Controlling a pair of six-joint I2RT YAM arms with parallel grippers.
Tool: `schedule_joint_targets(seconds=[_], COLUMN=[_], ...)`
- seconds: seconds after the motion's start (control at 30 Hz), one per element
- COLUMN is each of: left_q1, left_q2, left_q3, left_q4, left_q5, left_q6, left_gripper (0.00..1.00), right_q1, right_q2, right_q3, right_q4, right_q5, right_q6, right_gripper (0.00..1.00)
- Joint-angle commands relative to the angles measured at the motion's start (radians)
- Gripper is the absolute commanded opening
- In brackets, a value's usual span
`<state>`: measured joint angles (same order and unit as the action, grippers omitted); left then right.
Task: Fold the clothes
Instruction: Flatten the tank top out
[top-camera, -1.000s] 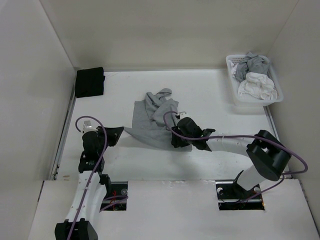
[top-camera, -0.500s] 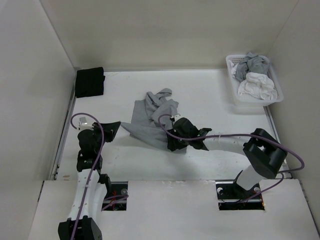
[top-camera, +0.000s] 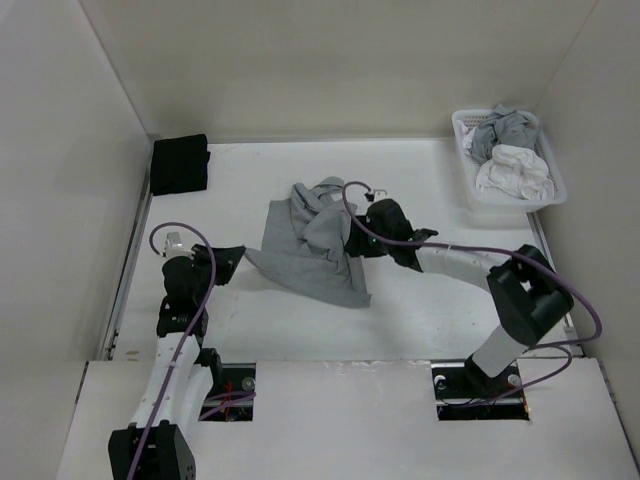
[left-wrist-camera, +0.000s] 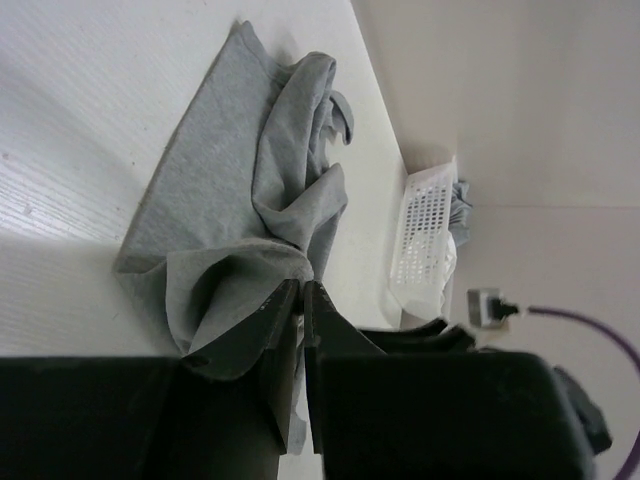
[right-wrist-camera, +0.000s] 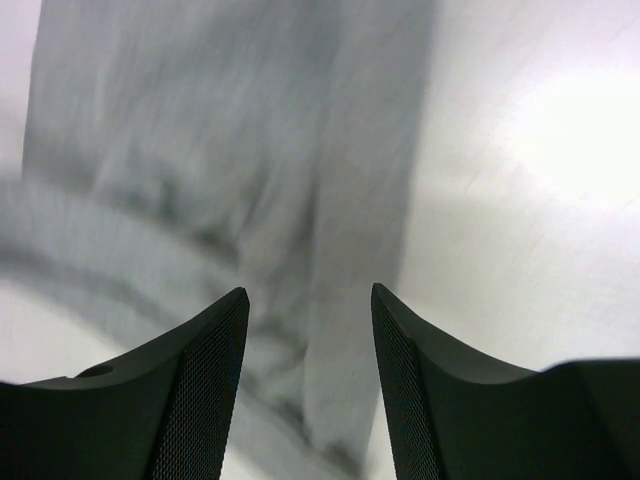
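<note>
Flanking the work area are a black folded cloth bundle (top-camera: 179, 164) in the far left corner and a white perforated plastic basket (top-camera: 505, 203) (grey and white garments inside) at far right, both well apart from the plain light grey knit T-shirt (top-camera: 312, 250), which lies crumpled in ridges at mid-table. The left gripper (left-wrist-camera: 301, 290) is pinched tight on the shirt's left corner. The right gripper (right-wrist-camera: 308, 300) hangs over its right edge, jaws wide, holding nothing.

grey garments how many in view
2: a plain light grey knit T-shirt crumpled mid-table, and a grey garment in the white plastic basket at far right; more may be buried there.
</note>
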<state>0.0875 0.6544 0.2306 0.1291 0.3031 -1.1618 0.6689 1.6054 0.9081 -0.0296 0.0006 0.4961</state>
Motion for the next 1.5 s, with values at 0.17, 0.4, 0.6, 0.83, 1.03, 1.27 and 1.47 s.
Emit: schedule_joint_targets(seconds=[0.17,0.4,0.6,0.83,1.03,1.27,1.47], left_q1=[-0.009,-0.033,-0.029,0.016,0.056,0.110,0.051], left_q2=[0.045,0.106,0.110,0.073,0.125,0.218,0.235], left_q3=[-0.013,0.003,0.003,-0.033,-0.086,-0.085,-0.045], left_q4=[0.110,0.187,0.233,0.266,0.309,0.395,0.405], left_q5=[-0.025,-0.027,-0.062,-0.105,-0.127,-0.124,-0.137], left_q6=[0.050,0.042,0.034,0.025,0.031,0.045,0.030], left_gripper=[0.05,0.05,0.05,0.05,0.05,0.05,0.05], right_q1=[-0.076,-0.072,0.121,0.451,0.365,0.051,-0.077], right_q2=[0.304,0.335,-0.152,-0.545,-0.575,-0.328,-0.074], right_q3=[0.310,0.361,0.126,0.022,-0.136,-0.118,0.222], right_q4=[0.004,0.051,0.019,-0.233,-0.098,0.151,0.061], right_q5=[0.018,0.018,0.120,0.349,0.284,0.087,0.038], right_q6=[0.050,0.096,0.032,0.140,0.177,0.118,0.027], right_gripper=[0.56,0.01,0.00,0.02,0.03,0.01,0.03])
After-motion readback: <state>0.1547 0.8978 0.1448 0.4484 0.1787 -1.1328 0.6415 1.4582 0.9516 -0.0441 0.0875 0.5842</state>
